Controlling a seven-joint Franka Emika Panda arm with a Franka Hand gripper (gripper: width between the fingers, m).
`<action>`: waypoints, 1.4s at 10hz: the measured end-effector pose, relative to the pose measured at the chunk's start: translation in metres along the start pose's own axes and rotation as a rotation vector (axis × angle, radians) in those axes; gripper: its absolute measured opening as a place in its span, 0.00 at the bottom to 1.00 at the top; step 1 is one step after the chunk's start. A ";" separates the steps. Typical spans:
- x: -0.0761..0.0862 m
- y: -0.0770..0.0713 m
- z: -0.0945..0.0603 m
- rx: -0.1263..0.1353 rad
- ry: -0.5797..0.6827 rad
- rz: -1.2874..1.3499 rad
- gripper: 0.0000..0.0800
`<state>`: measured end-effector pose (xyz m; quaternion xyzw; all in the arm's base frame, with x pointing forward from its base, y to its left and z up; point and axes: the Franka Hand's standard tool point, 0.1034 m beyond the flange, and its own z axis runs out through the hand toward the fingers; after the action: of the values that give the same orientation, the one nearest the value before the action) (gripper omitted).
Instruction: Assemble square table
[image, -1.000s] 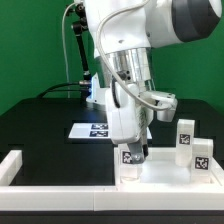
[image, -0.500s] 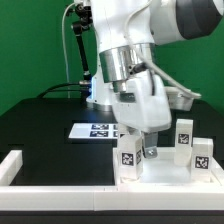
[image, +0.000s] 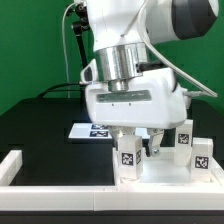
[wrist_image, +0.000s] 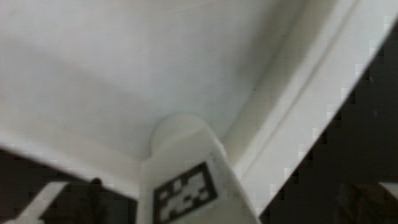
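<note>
I have the gripper (image: 150, 148) low over the square table panel (image: 160, 174), which lies on the black tabletop (image: 40, 125) at the exterior view's right, against the front bar of the white fence (image: 60, 187). The jaws stand spread on either side of the near leg (image: 128, 155), which stands upright at the panel's corner on the exterior view's left, tag facing the camera. In the wrist view that same leg (wrist_image: 185, 180) rises from the white panel face (wrist_image: 107, 60) with no finger touching it. Two more legs (image: 183, 135) (image: 202, 155) stand upright toward the panel's far side on the exterior view's right. I cannot make out a fourth. The marker board (image: 95, 130) lies flat behind.

My judgement: the leg-seating step is in hand, and this leg is still being screwed in. Next I need to close on this same leg again and turn it further
</note>
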<state>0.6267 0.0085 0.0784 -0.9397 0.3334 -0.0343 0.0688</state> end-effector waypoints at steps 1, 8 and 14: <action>-0.001 -0.006 0.001 -0.031 -0.012 -0.097 0.81; 0.000 0.001 0.005 -0.032 -0.002 0.239 0.37; -0.001 0.007 0.006 0.057 -0.008 1.012 0.37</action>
<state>0.6221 0.0047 0.0709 -0.6582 0.7457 -0.0020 0.1038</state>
